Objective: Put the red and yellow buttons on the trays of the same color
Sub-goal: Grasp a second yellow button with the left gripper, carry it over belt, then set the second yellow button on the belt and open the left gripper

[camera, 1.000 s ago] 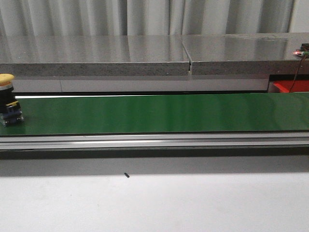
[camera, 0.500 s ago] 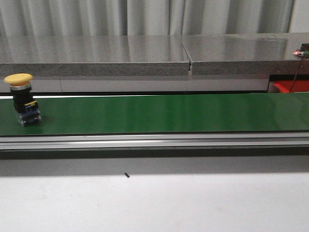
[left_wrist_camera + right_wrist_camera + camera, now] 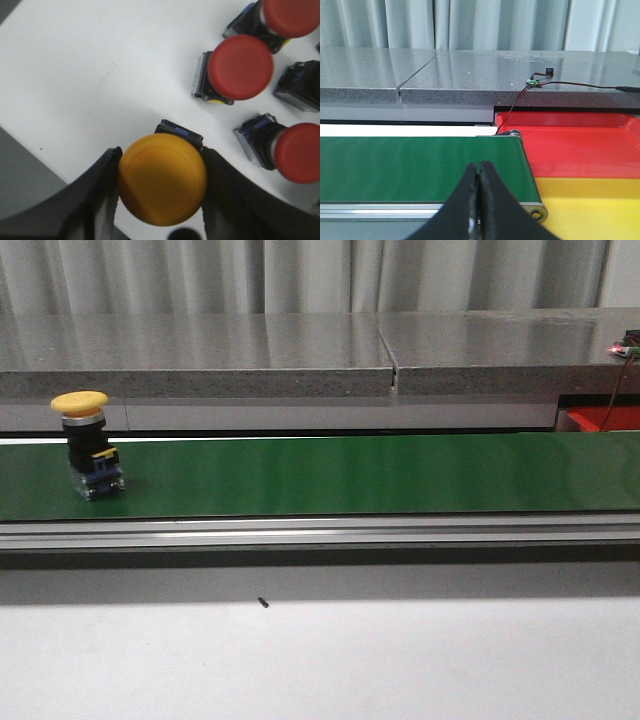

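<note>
Even, soft light; glare streaks the belt (image 3: 350, 475) (wrist close-ups blurred).

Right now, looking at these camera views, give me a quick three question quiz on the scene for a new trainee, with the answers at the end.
1. True or false: the yellow button on the green conveyor belt lies tipped on its side.
2. Multiple choice: the left gripper has its fingers on either side of A) a red button, B) a yellow-capped button, C) nothing.
3. Fill in: in the right wrist view, the tray nearer the right gripper is the ____ tray; the red tray lies beyond it.

Key: 1 false, it stands upright. 2 B. 3 yellow.
</note>
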Robot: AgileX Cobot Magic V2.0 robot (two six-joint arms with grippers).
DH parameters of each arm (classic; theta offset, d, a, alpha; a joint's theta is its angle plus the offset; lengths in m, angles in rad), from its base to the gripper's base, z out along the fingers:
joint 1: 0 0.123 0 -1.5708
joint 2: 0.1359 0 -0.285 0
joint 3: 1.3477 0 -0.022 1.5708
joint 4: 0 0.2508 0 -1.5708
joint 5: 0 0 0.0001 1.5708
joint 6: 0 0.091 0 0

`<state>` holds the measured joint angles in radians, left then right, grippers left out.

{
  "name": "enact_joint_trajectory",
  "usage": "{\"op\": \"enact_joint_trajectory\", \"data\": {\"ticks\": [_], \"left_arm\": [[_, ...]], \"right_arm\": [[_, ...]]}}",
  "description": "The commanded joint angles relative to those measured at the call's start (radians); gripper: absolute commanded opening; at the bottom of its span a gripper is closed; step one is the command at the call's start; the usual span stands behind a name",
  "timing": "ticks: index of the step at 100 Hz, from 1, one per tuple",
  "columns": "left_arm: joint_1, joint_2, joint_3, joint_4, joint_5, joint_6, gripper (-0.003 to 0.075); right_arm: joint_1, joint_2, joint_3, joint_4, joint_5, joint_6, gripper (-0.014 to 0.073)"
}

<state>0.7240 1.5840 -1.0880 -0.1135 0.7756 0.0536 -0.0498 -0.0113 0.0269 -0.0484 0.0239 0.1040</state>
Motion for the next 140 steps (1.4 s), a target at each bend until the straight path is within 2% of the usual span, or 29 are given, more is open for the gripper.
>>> {"op": "enact_joint_trajectory", "data": {"ticks": [1,16,26,45,66,83,117,124,132,140], "left_arm": [[-0.003,-0.124,-0.021,-0.007,0.015,0.001,0.0282],[-0.053,-0.259,-0.021,-0.007,0.032,0.001,0.0281],[-0.132,-0.298,-0.039,-0.007,0.056,0.001,0.0281],[-0.315,-0.268,-0.084,0.017,0.059,-0.008,0.0281],[-0.434,-0.182,-0.097,0.038,0.049,-0.011,0.0281],[-0.48,-0.121,-0.097,0.065,0.028,-0.011,0.0281],[-0.482,-0.065,-0.097,0.069,0.023,-0.001,0.0287],[-0.482,-0.063,-0.097,0.069,0.029,0.012,0.0321],[-0.482,-0.063,-0.097,0.05,0.04,0.03,0.0438],[-0.482,-0.063,-0.097,0.015,0.053,0.03,0.0521]], "right_arm": [[0.001,-0.018,-0.016,-0.011,-0.083,0.001,-0.0066],[0.001,-0.018,-0.016,-0.011,-0.083,0.001,-0.0066],[0.001,-0.018,-0.016,-0.011,-0.083,0.001,-0.0066],[0.001,-0.018,-0.016,-0.011,-0.083,0.001,-0.0066],[0.001,-0.018,-0.016,-0.011,-0.083,0.001,-0.0066],[0.001,-0.018,-0.016,-0.011,-0.083,0.001,-0.0066],[0.001,-0.018,-0.016,-0.011,-0.083,0.001,-0.0066],[0.001,-0.018,-0.016,-0.011,-0.083,0.001,-0.0066],[0.001,-0.018,-0.016,-0.011,-0.083,0.001,-0.0066],[0.001,-0.018,-0.016,-0.011,-0.083,0.001,-0.0066]]}}
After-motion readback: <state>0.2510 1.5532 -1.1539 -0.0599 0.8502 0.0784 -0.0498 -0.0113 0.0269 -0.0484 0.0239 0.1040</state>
